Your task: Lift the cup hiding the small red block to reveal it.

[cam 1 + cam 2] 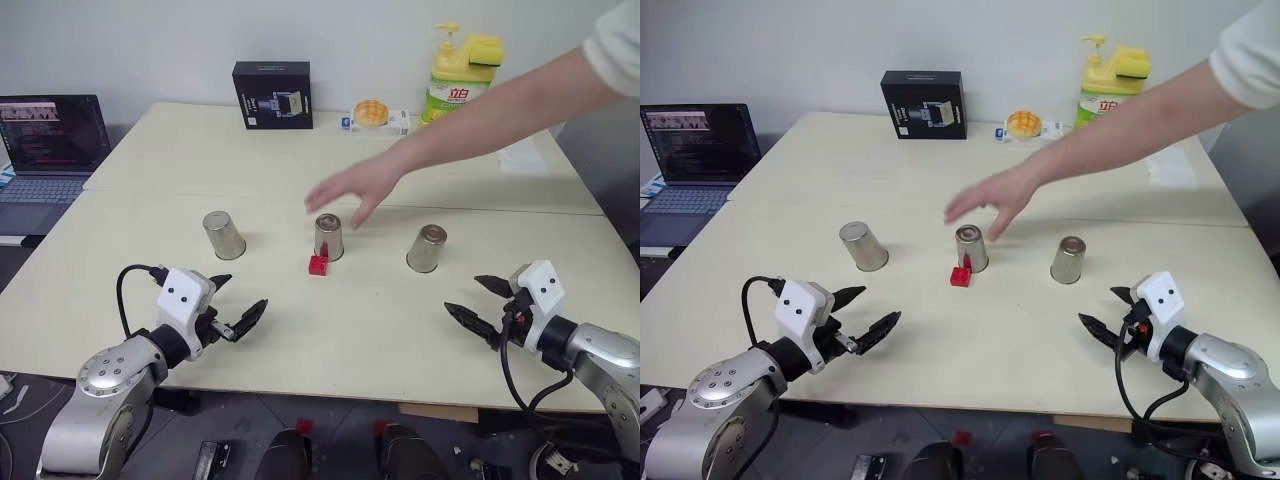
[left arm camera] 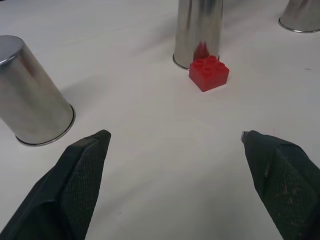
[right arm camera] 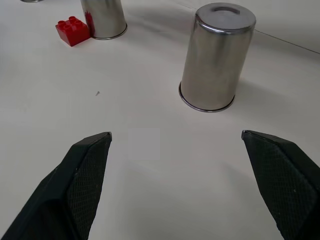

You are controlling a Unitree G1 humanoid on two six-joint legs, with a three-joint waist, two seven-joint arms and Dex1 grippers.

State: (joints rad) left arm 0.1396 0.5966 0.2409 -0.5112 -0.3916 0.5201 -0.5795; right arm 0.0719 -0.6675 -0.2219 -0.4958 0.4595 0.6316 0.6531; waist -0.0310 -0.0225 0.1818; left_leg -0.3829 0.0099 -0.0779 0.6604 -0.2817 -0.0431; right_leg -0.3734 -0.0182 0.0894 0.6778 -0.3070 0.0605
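Note:
Three steel cups stand upside down in a row on the table: left (image 1: 223, 235), middle (image 1: 329, 237), right (image 1: 428, 248). The small red block (image 1: 318, 264) lies in the open on the table, right against the near side of the middle cup; no cup covers it. A person's hand (image 1: 350, 190) hovers just above and behind the middle cup. My left gripper (image 1: 243, 296) is open, low over the table in front of the left cup. My right gripper (image 1: 463, 295) is open too, in front of the right cup (image 3: 216, 55). Neither holds anything.
At the table's back stand a black box (image 1: 272, 95), a yellow-green soap bottle (image 1: 460, 75) and a small packet (image 1: 372, 113). A laptop (image 1: 50, 150) sits on a desk at the far left. The person's arm reaches in from the upper right.

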